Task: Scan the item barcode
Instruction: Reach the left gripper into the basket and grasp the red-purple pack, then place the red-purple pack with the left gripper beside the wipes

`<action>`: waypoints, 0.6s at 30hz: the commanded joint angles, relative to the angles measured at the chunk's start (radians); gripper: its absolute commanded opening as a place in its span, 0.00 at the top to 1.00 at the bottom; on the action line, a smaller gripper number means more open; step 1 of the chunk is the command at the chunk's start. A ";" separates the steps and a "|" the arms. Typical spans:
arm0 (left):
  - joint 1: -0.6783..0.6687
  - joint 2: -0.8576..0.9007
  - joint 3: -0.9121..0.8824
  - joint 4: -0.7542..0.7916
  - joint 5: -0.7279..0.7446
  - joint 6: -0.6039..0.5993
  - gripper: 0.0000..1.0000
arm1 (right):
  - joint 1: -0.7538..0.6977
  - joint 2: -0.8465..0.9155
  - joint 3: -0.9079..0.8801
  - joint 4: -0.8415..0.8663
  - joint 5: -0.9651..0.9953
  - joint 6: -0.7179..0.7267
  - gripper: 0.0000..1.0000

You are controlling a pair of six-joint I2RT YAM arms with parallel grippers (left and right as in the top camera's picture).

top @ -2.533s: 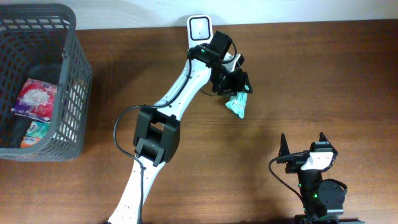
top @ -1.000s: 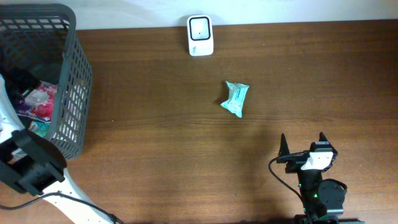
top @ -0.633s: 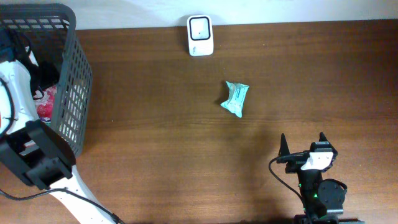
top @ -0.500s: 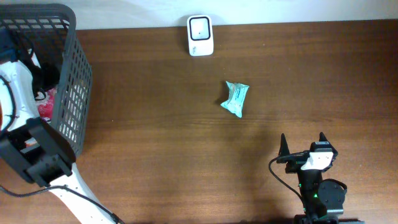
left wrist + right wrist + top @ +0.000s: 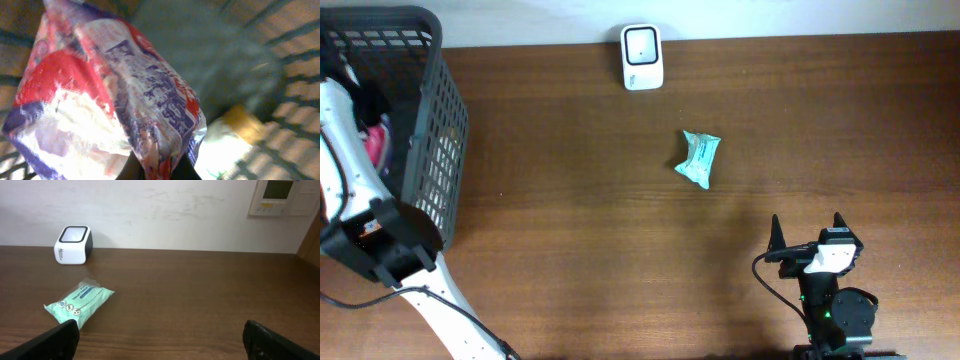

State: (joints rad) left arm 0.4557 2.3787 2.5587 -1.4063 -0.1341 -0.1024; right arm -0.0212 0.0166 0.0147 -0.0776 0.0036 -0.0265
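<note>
My left gripper is down inside the grey mesh basket, shut on the edge of a red, white and purple snack packet. From overhead that packet shows pink beside the white arm. The white barcode scanner stands at the table's far edge, and the right wrist view shows the scanner too. A mint-green wipes packet lies on the wood in the middle. My right gripper rests near the front right, open and holding nothing, its dark fingertips wide apart.
More packets lie in the basket under the held one: a white one and something yellow. The basket's walls close in around the left gripper. A pale wall runs behind the table's far edge.
The left gripper has shut on the red and white packet in the basket and raised it a little. The right arm and the green packet have not moved.
</note>
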 commanded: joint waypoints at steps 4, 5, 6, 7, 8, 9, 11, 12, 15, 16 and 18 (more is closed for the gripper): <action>0.003 -0.227 0.323 -0.099 0.322 -0.023 1.00 | -0.005 -0.005 -0.009 -0.003 0.008 0.005 0.01; 0.002 -0.260 0.323 -0.099 0.420 -0.023 1.00 | -0.005 -0.005 -0.009 -0.003 0.008 0.005 0.01; 0.002 -0.283 0.323 -0.099 0.514 0.018 1.00 | -0.005 -0.005 -0.009 -0.003 0.008 0.005 0.01; -0.010 -0.309 0.323 -0.102 0.687 0.128 1.00 | -0.005 -0.005 -0.009 -0.003 0.008 0.005 0.01; -0.026 -0.317 0.323 -0.106 0.751 0.181 1.00 | -0.005 -0.005 -0.009 -0.003 0.008 0.005 0.01; -0.064 -0.325 0.323 -0.117 0.774 0.237 1.00 | -0.005 -0.005 -0.009 -0.003 0.008 0.005 0.01; -0.144 -0.327 0.324 -0.130 0.774 0.331 1.00 | -0.005 -0.005 -0.009 -0.003 0.008 0.005 0.01; -0.183 -0.327 0.324 -0.130 0.774 0.382 1.00 | -0.005 -0.005 -0.009 -0.003 0.008 0.005 0.01; -0.325 -0.327 0.321 -0.163 0.769 0.528 1.00 | -0.005 -0.005 -0.009 -0.003 0.008 0.005 0.01; -0.373 -0.327 0.317 -0.180 0.747 0.560 1.00 | -0.005 -0.005 -0.009 -0.003 0.008 0.005 0.01; -0.518 -0.326 0.265 -0.212 0.658 0.600 1.00 | -0.005 -0.005 -0.009 -0.003 0.008 0.005 0.01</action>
State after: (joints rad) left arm 0.0540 2.0830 2.8666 -1.6054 0.5861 0.4099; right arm -0.0212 0.0166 0.0147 -0.0784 0.0032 -0.0261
